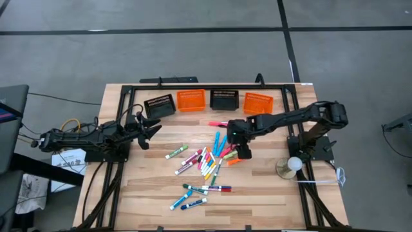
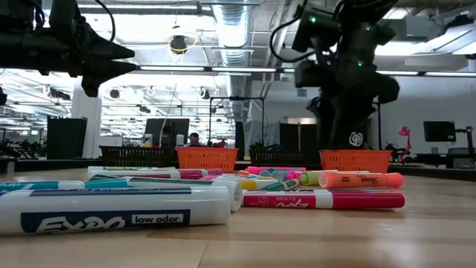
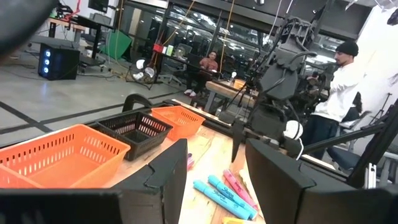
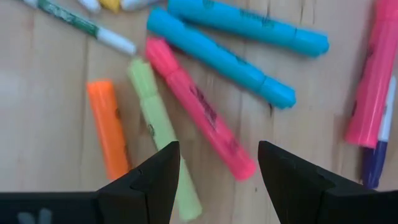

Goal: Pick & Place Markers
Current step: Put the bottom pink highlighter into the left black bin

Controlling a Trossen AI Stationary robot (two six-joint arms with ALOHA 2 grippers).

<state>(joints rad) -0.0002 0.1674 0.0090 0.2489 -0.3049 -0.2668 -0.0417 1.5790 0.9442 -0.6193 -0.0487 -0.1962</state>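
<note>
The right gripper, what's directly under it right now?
Under the open right gripper lie a pink marker, a light green marker and an orange marker on the wooden table. One finger covers part of the green marker's side.

Markers all lying flat, caps on, loose on the wooden counter. Main pile mid-counter, fanned and overlapping: pink, blue, green, yellow, orange, white barrels. One white marker with green cap sits apart on the left of the pile. A pink one lies against a dark-capped one nearer the baskets. Smaller cluster near the front edge: white barrels with blue, green and red caps.
</note>
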